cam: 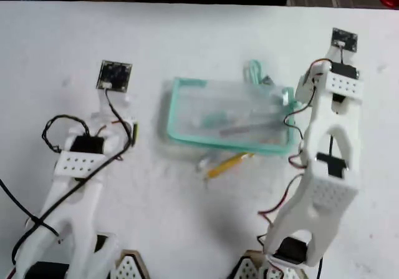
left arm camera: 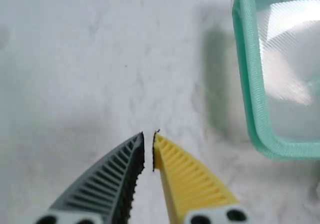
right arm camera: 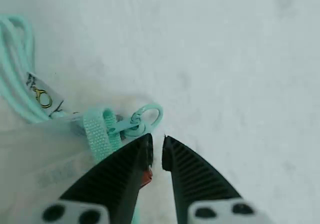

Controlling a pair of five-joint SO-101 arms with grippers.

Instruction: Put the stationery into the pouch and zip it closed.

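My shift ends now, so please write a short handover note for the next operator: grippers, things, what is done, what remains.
Left gripper: shut, empty, over the table beside a corner of the pouch.
Right gripper: shut, right next to the zipper pull at the pouch's other end.
Done: some stationery lies inside the pouch.
Left: a yellow pencil lies on the table in front of the pouch. Put it in, then zip. I cannot tell how far the zip is open.

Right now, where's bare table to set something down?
Bare table: behind the pouch to the far edge, and in front between left arm and right arm. Crowded: pencil at pouch's near edge, right tool at its zipper end.
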